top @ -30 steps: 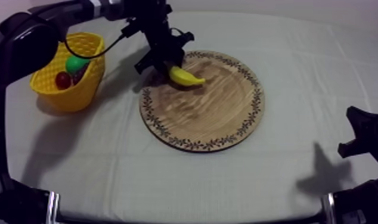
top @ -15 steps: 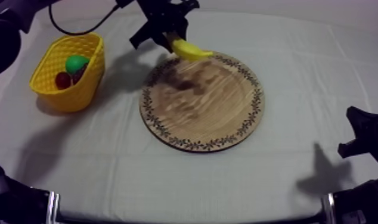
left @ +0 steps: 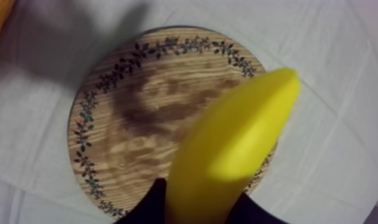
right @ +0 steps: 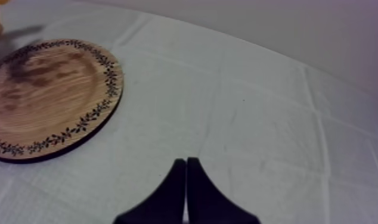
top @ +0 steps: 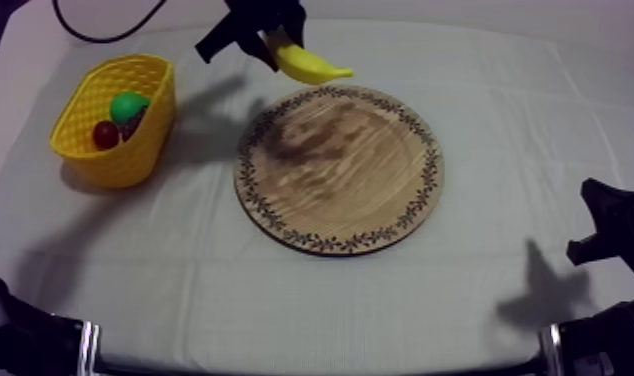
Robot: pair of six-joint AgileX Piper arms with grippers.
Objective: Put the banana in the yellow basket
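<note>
Pick looked done. My left end effector (top: 271, 42) was clamped on one end of the banana (top: 309, 66), and the rest of it stuck out free. In the top view the banana hung over the cloth just past the far rim of the board (top: 338, 190), not touching it, w/ its shadow thrown on the wood. The left wrist view agreed: banana (left: 233, 143) up btwn my two black fingers (left: 145, 207), board (left: 123, 140) bare underneath.

The basket (top: 133, 152) stood on the worktop (top: 281, 300) to the left of the board, w/ a strip of cloth btwn them. It held a green fruit (top: 129, 104) and a small red fruit (top: 106, 134), plus something dark beside them that I couldn't make out. The banana wasn't over it, still well to the right of it.

My right end effector (right: 186, 179) was idle, fingers together in a narrow wedge w/ nothing in them. It pointed over bare cloth beside the board.

My read: approx half done. Grasp and lift were finished. What was left was the carry across to the basket, the drop in height and the release. The basket seemed to have room on top of the fruit already in it. The grip sat at one end only, so I reckoned the banana could swing on the way over.
</note>
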